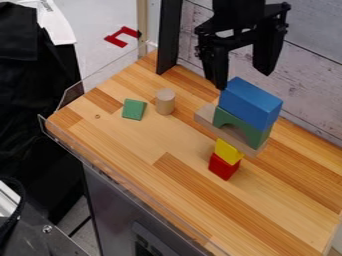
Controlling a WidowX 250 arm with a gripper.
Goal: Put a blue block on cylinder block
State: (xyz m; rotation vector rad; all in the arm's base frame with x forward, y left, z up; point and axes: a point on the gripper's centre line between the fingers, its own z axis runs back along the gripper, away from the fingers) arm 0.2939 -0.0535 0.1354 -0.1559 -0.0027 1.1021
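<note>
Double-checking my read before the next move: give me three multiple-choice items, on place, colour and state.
1. The blue block sits on: A) the cylinder; B) the green arch; C) the red block.
2. The block on the red block is: A) yellow; B) green; C) blue.
3. The cylinder is: A) on its side; B) gripped; C) upright.

Key: 1 B, it lies across the arch's top; 2 A, a yellow block shows there; 3 C, its round end faces up.
</note>
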